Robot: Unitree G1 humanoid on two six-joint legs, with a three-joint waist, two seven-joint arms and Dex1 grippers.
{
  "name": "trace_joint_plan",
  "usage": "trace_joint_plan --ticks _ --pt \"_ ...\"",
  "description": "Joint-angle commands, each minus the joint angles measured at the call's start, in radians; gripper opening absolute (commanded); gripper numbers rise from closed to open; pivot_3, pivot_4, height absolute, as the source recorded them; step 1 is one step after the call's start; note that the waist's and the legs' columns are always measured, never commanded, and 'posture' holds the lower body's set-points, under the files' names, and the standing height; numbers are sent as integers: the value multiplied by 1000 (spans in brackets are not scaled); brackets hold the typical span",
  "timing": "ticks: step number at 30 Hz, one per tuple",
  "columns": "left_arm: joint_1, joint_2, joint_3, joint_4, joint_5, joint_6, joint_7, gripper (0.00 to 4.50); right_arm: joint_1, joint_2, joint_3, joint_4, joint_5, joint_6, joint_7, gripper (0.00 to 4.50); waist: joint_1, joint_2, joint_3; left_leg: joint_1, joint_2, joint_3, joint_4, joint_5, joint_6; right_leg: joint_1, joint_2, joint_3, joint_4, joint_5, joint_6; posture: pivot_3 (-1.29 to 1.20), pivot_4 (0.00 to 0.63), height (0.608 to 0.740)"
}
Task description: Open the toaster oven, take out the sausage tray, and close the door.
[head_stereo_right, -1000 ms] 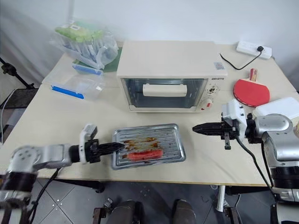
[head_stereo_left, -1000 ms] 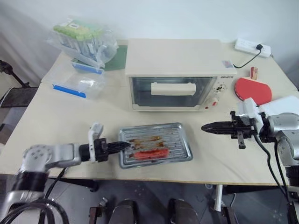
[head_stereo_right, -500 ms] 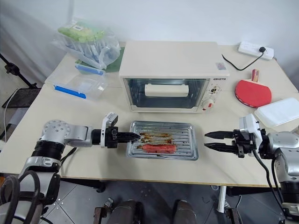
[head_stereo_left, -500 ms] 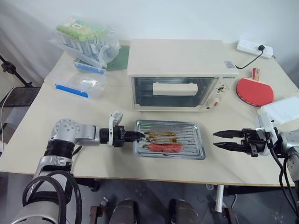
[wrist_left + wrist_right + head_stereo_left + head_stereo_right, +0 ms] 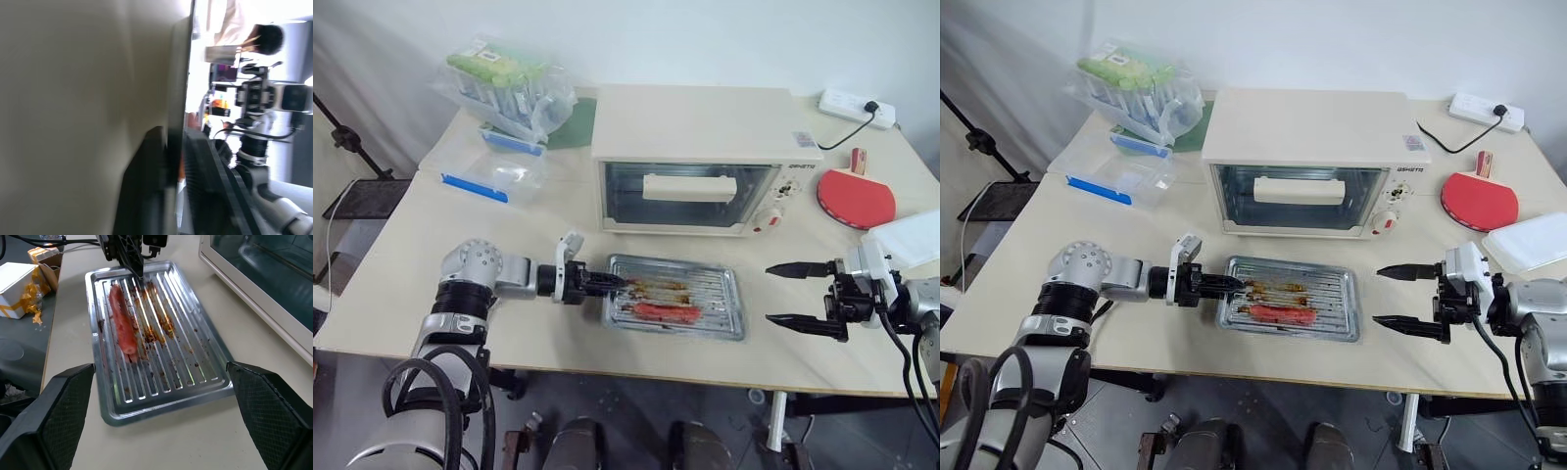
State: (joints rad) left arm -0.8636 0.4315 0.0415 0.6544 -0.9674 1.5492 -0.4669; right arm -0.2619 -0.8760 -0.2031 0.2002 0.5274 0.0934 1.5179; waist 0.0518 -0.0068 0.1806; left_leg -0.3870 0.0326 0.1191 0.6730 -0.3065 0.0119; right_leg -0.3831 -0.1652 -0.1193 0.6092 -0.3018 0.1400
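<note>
Sausage tray (image 5: 675,308) is lying on the table (image 5: 431,245), out of the closed toaster oven (image 5: 705,157). Left gripper (image 5: 615,284) is pinching its near rim, fingers narrowly parted — right gripper (image 5: 795,294), beyond the tray's far end, is gaping empty. Judgement: final step — the next move calls for releasing and withdrawing.

Pale beige table (image 5: 431,255) against a plain white wall (image 5: 705,39). White power strip (image 5: 857,103) near the far right corner (black cord plugged in). Dark tiled floor (image 5: 1263,411) below the near edge. Black stand (image 5: 347,147) off the left edge.
</note>
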Motion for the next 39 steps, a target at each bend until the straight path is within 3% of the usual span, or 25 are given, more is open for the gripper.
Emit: trace_joint_plan --ticks 1,5,10,14,17,20,23,25,27,30,34,39 --pt "4 -28 10 54 84 1 4 2112 -25 -18 -25 1 1 -14 3 4500 -2 0 0 0 0 0 0 0 0 0 0 0 0 0 0 0 150 740" --pt "-12 -17 23 95 163 6 30 3170 -45 -16 -18 15 -6 -18 3 4500 -2 0 0 0 0 -1 1 0 0 1 0 -1 0 0 0 0 150 740" --pt "2 49 33 9 186 39 30 4401 -58 -14 -11 27 -18 -22 8 4500 -15 -1 -1 6 1 -2 1 -1 -1 6 0 -1 0 0 0 0 150 740" --pt "36 179 22 -124 170 65 -3 4494 -70 -18 -1 39 -28 -25 23 4500 -54 -2 0 13 2 -4 -7 0 -2 7 1 4 1 -1 -1 0 150 740" --pt "106 317 -42 -294 184 -19 -80 4494 -85 -18 8 49 -32 -25 37 4500 -80 -2 0 18 5 -1 -13 0 -5 6 3 5 2 -2 -4 0 150 740" --pt "150 398 -71 -378 189 -88 -160 4494 -97 -18 19 58 -35 -27 47 4500 -87 -2 0 18 9 0 -14 -1 -7 5 6 6 1 -3 -6 0 150 740" --pt "252 472 -43 -474 278 -425 -290 4494 -124 -17 39 76 -38 -34 66 4500 -83 -2 0 17 11 2 -13 -1 -9 3 8 8 1 -3 -6 0 150 740" --pt "390 437 134 -527 320 -918 -508 4494 -157 -20 78 95 -40 -49 88 4500 -84 -1 0 15 13 4 -13 -2 -9 0 9 10 1 -4 -7 0 150 740" --pt "510 418 215 -555 394 -1266 -616 4494 -178 -29 117 112 -39 -71 96 4500 -80 -3 1 9 15 7 -12 -2 -10 -8 9 12 3 -3 -8 0 150 740" --pt "623 466 171 -524 510 -1419 -690 4494 -191 -64 179 140 -39 -123 97 4500 -77 -2 1 0 16 8 -8 -4 -10 -16 11 10 2 -3 -8 0 150 740" --pt "718 510 162 -419 546 -1534 -853 4494 -229 -74 212 214 -65 -185 97 4500 -68 -1 1 -1 15 17 -7 -6 -6 -17 11 9 1 -3 -8 0 150 740" --pt "734 517 196 -299 552 -1584 -902 4494 -228 -71 191 262 -88 -210 96 4500 -69 -2 1 -2 17 20 -7 -7 -5 -19 11 10 3 -3 -8 0 150 740"
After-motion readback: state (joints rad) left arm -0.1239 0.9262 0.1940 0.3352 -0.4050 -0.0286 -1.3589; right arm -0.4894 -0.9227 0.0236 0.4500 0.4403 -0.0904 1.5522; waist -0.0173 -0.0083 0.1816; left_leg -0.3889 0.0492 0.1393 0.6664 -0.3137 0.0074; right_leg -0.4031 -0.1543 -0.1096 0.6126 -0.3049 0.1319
